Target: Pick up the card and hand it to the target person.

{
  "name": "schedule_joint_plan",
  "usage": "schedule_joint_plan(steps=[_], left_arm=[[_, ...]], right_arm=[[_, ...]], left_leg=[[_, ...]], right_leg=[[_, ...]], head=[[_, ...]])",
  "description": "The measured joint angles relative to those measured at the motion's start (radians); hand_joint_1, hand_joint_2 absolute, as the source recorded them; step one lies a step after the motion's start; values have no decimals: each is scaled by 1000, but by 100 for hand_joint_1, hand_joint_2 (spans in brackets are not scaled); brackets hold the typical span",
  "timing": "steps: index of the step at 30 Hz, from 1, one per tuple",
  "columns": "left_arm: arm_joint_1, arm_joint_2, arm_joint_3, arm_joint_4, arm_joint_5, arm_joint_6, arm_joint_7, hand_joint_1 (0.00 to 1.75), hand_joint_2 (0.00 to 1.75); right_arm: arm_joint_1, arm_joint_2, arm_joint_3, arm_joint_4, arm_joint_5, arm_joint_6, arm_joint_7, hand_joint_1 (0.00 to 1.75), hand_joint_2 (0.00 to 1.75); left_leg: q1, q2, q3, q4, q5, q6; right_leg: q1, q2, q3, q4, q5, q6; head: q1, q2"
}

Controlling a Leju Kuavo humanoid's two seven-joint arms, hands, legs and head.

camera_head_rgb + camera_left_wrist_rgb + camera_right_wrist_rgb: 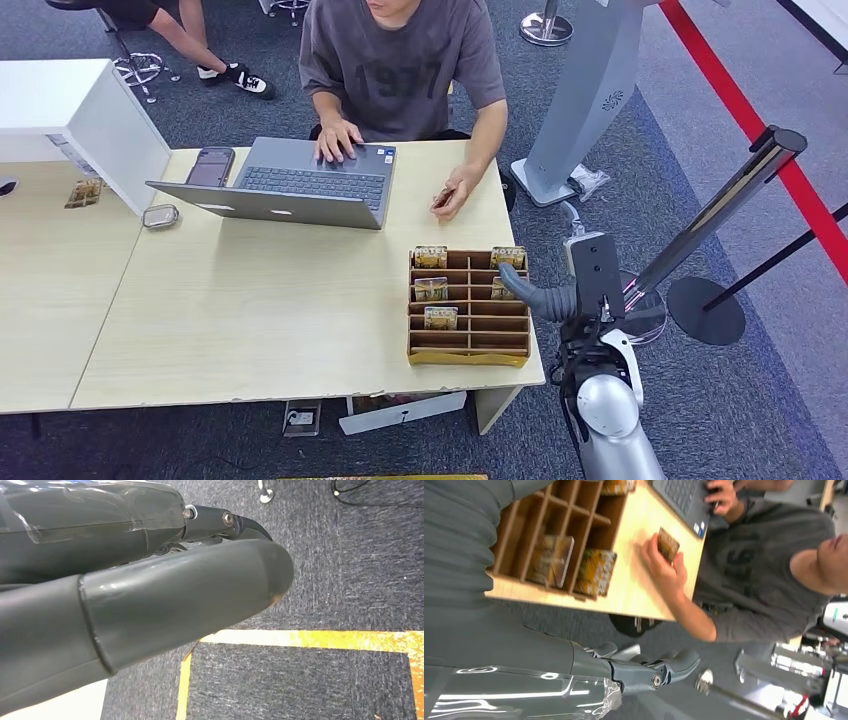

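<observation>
Holding the card (668,544) upright just beyond the wooden rack (469,345), the person's hand (455,192) rests on the worktop (250,320). The right hand (540,296) hovers empty beside the rack, fingers apart. The left hand's (150,605) fingers lie open.

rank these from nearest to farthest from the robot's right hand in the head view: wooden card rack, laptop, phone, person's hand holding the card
1. Wooden card rack: right beside the right hand, at the table's near right corner.
2. Person's hand holding the card: beyond the rack, near the table's far edge.
3. Laptop: farther left, in front of the person.
4. Phone: farthest, left of the laptop.
</observation>
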Motion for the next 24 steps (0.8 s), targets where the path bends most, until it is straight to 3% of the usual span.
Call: schedule_joint_plan(steps=[10, 24], left_arm=[[-2, -10, 14, 0, 15, 14, -2, 0, 0], [-2, -29, 30, -7, 25, 29, -6, 0, 0]], right_arm=[[70, 22, 54, -27, -133, 45, -23, 0, 175], [85, 19, 102, -35, -32, 12, -17, 0, 175]], left_leg=[[0, 0, 0, 0, 0, 0], [0, 0, 0, 0, 0, 0]], right_leg=[[0, 0, 0, 0, 0, 0], [0, 0, 0, 0, 0, 0]], head=[[0, 0], [0, 0]])
